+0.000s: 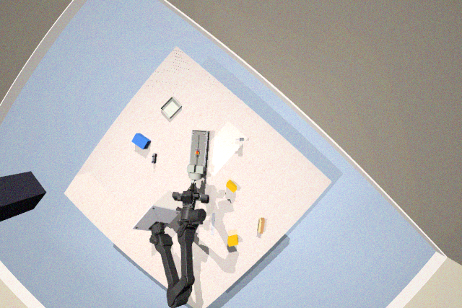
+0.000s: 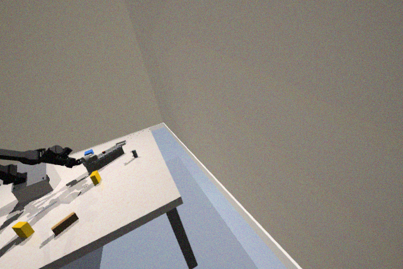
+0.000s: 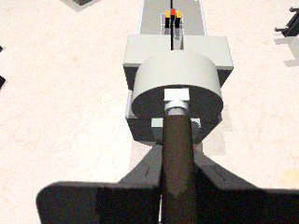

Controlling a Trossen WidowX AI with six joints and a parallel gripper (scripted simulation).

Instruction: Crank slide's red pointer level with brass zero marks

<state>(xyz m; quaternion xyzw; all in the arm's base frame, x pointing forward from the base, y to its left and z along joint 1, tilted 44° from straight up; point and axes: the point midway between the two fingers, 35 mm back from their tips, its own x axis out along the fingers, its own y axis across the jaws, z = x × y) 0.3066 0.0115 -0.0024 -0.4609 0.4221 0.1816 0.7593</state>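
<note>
Here we are with one gripper [image 1: 193, 182] [image 2: 80, 161] [image 3: 170, 147], closed around one brown crank handle [image 3: 177, 168]; we count two yellow blocks [image 1: 232, 240] [image 2: 23, 229], well apart, right of the arm from above. Ahead sits one long grey machine [image 1: 194, 142] [image 2: 109, 160] [image 3: 177, 67], its single red pointer [image 1: 197, 152] [image 3: 173, 11] between two brass marks [image 3: 167, 14]; exact level, we can't tell. Beyond, one pale tray [image 1: 163, 110].

Blue block [image 1: 140, 141] [image 2: 89, 152] and tray [image 1: 171, 107] [image 2: 120, 143] on desk [image 1: 123, 170] [image 2: 140, 181]; two yellow blocks, one near wooden bar [image 1: 260, 225] [image 2: 65, 223].
</note>
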